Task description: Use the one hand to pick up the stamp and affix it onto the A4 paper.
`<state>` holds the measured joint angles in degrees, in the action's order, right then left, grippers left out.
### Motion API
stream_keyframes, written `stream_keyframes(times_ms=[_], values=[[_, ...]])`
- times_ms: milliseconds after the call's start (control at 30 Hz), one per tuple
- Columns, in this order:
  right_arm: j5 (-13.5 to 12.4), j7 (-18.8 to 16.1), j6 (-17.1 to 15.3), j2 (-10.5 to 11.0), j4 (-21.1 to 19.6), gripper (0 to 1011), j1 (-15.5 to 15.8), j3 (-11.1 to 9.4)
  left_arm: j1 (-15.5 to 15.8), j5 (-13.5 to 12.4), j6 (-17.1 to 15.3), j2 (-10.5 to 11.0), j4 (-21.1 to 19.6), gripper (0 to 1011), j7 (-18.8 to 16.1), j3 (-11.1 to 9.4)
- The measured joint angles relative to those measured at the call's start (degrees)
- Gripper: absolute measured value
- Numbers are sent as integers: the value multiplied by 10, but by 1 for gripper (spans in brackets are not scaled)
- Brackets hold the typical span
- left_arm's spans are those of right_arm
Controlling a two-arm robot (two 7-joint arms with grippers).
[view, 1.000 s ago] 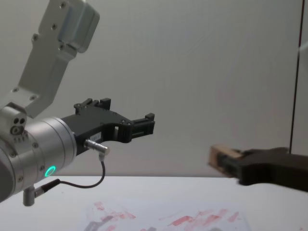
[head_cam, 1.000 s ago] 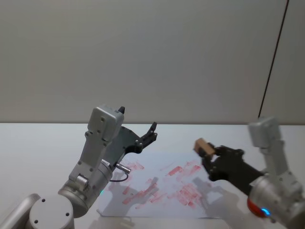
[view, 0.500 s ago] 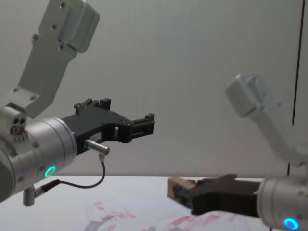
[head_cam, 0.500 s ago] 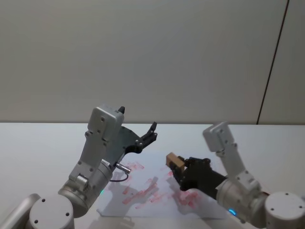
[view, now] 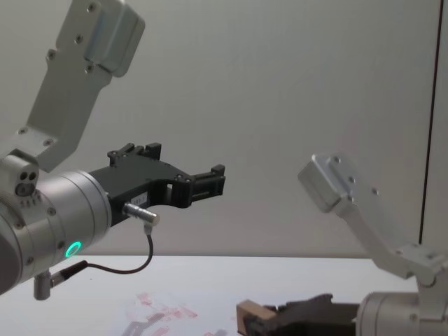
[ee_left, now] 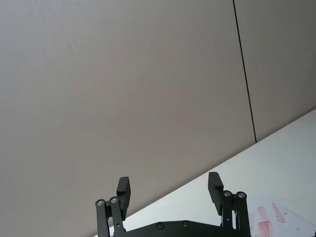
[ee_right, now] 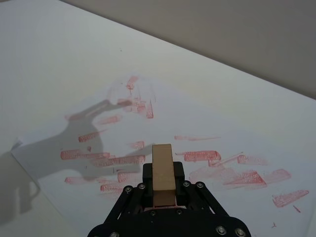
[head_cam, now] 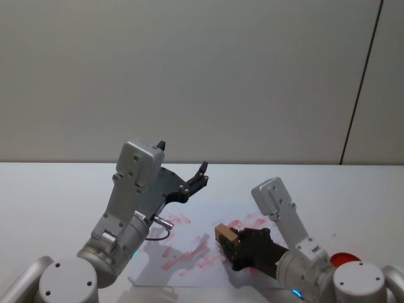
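Note:
My right gripper is shut on the stamp, a light-brown wooden block. It hangs low over the A4 paper, a white sheet smeared with red ink marks. In the right wrist view the stamp sits clamped between the black jaws above the red blotches of the paper. From the chest the stamp shows near the bottom edge, just above the table. My left gripper is open and raised in the air over the paper's far left part; its fingers hold nothing.
The white table stretches around the sheet. A red round object lies on the table at the right, behind my right arm. A plain grey wall stands behind the table.
My right arm has swung left and down, carrying the stamp from above the paper's right edge to low over its middle. The left arm has stayed still.

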<state>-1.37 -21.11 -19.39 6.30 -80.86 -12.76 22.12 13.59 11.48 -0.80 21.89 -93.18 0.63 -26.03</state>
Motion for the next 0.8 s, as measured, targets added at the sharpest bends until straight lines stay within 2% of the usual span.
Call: stream_keyframes(times_ms=[333, 800], values=[[-9, 30, -27, 0, -3, 220, 13, 3, 0, 0, 0, 0, 0, 1002, 0, 0], [-31, 64, -40, -4, -4, 220, 21, 3, 0, 0, 0, 0, 0, 1002, 0, 0]])
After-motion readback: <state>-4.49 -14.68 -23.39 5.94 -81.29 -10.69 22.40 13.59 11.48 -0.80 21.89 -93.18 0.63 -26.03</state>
